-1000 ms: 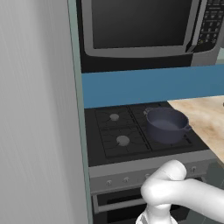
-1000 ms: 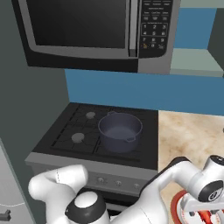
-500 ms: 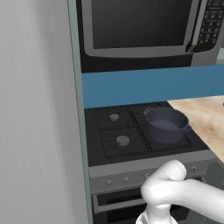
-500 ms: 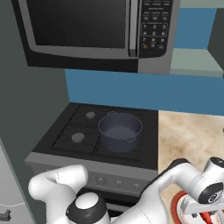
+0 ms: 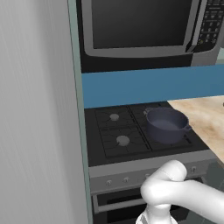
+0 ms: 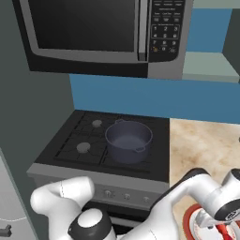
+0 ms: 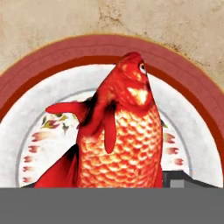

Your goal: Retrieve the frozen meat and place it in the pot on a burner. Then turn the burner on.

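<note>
The hand view puts us close above the frozen meat (image 7: 118, 135) — a red-orange scaled fish with a pale eye and one fin spread to the side. It lies on a round white plate with a broad dark-red rim (image 7: 183, 65), and the plate rests on a mottled beige stone counter (image 7: 52, 22). A dark finger tip (image 7: 186, 179) peeks up at the bottom right beside the fish's body. We cannot tell whether the fingers are clenched on the fish or stand free of it.

The right base view gives us the wider setting. The white arm bends low at the lower right, and the gripper (image 6: 218, 227) hangs over the red-rimmed plate (image 6: 190, 218) at the counter's near edge, well apart from the stove.

The glossy dark blue-grey round pot with two small side handles (image 6: 129, 140) stands upright on the right half of the black cooktop, hiding the burner beneath it. Two free burners with small grey caps (image 6: 83, 147) sit to its left.

The left base view shows the same pot (image 5: 166, 124) from the other side — plus a tall grey panel (image 5: 35, 109) along the stove's left. A black-and-silver microwave (image 5: 140, 26) hangs above a blue backsplash (image 5: 148, 85).
</note>
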Tool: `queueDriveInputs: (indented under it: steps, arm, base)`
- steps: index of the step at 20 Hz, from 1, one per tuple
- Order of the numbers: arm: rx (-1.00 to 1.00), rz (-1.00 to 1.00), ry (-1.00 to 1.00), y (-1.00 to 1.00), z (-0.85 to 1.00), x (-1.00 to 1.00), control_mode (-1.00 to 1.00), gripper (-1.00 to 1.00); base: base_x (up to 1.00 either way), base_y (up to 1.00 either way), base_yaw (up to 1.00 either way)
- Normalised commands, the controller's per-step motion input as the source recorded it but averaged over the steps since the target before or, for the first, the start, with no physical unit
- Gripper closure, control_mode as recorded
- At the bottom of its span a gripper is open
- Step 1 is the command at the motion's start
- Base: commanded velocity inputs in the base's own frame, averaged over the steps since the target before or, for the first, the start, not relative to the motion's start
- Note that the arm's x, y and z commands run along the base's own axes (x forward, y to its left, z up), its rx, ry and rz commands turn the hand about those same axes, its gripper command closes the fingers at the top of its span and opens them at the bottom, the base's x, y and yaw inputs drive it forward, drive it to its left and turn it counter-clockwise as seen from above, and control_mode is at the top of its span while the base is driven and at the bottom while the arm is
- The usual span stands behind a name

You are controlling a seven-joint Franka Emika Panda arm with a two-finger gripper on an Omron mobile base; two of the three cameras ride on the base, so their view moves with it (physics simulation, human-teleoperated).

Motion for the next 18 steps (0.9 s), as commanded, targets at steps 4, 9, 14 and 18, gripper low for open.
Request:
queueDriveInputs:
  steps: [4, 9, 14, 18]
  arm:
    - [0.0, 0.18, -0.37, 0.12, 0.63, -0.04, -1.0, 1.0]
    - [0.0, 0.25, -0.24, 0.42, 0.68, 0.06, -1.0, 1.0]
    - [0.0, 0.26, -0.14, 0.7, 0.67, 0.5, -1.0, 1.0]
    - [0.12, 0.06, -0.05, 0.7, 0.21, 0.94, -1.0, 1.0]
  base:
    - [0.0, 0.0, 0.0]
    - [0.0, 0.0, 0.0]
    - [0.0, 0.0, 0.0]
    - [0.0, 0.0, 0.0]
